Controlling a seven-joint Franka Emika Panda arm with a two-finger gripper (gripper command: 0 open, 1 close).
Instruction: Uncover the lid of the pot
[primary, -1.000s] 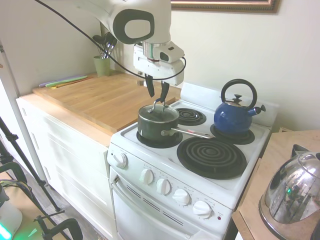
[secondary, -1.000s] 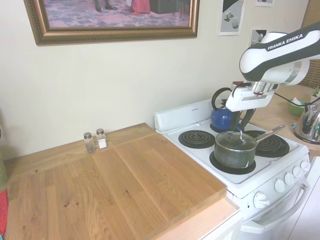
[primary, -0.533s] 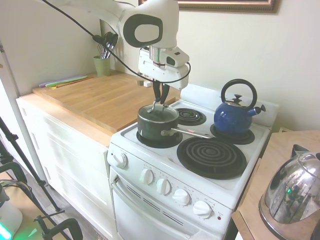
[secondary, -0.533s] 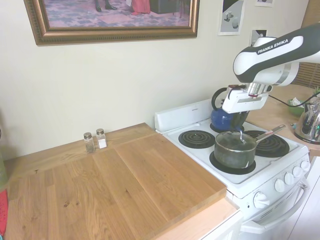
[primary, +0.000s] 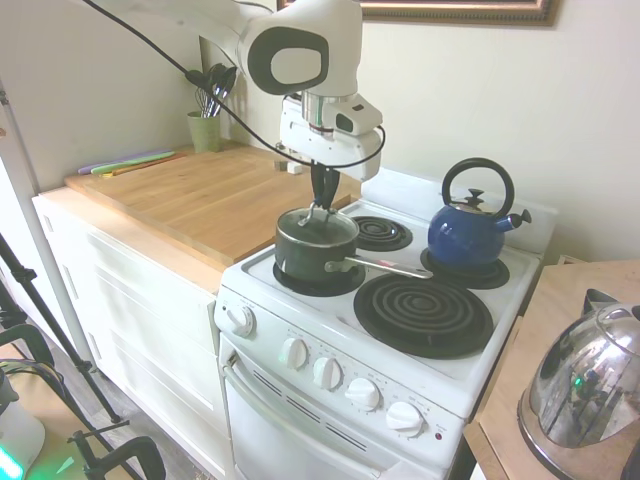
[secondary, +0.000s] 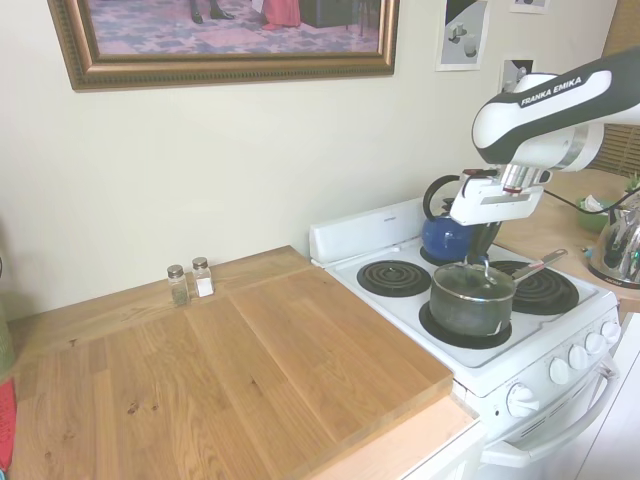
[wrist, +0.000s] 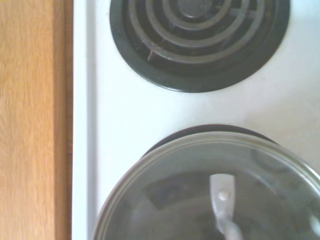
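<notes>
The pot (primary: 313, 250) stands on the front burner of the white stove (primary: 480, 372), nearest the wooden table (primary: 200, 195) — its long silver handle points toward the large coil. The lid (primary: 317, 226) lies flat on the pot. The tool (primary: 323, 206) hangs straight above, fingers closed together on the lid's metal loop handle (wrist: 222, 202). A blue kettle (primary: 469, 232) sits on a back burner.

Up close: the glass lid (wrist: 200, 185) with its metal loop handle (wrist: 222, 202), a coil burner (wrist: 200, 40) beyond, wooden surface (wrist: 32, 120) alongside the stove.
</notes>
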